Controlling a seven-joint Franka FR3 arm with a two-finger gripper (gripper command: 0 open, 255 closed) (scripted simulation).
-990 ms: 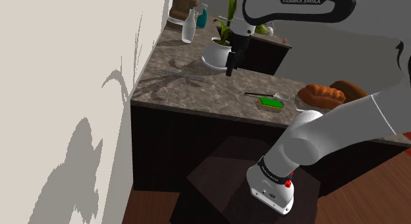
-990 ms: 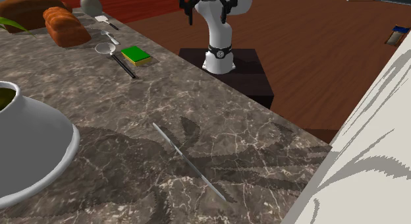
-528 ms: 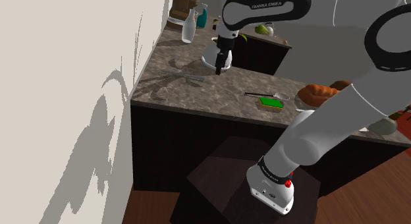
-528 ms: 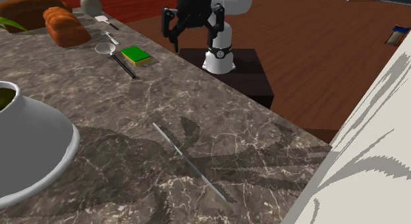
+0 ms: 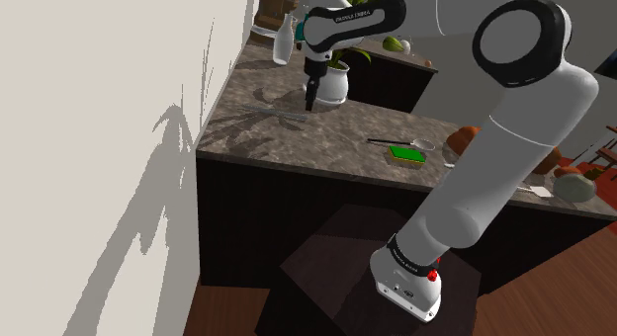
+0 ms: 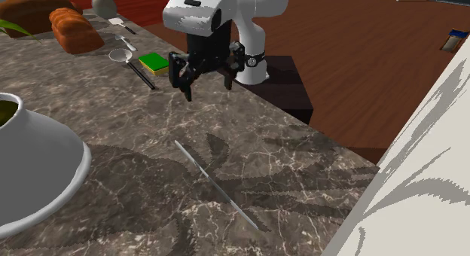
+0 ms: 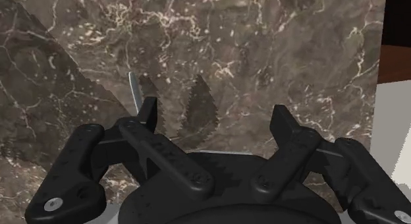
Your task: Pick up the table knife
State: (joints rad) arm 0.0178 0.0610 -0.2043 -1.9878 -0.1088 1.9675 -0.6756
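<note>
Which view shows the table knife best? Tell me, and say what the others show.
The second exterior view: the whole table knife lies unobstructed on the veined counter. The shoulder view shows it as a thin, far-off sliver. The wrist view shows one end, the rest hidden behind the open gripper.

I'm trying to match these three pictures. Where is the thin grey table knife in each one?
Shoulder view: the thin grey table knife lies flat on the dark marbled counter, just left of the black gripper.
Second exterior view: it runs diagonally near the middle, below the gripper.
Wrist view: one end shows just beyond one fingertip.
Shared landmark: the open gripper.
</note>
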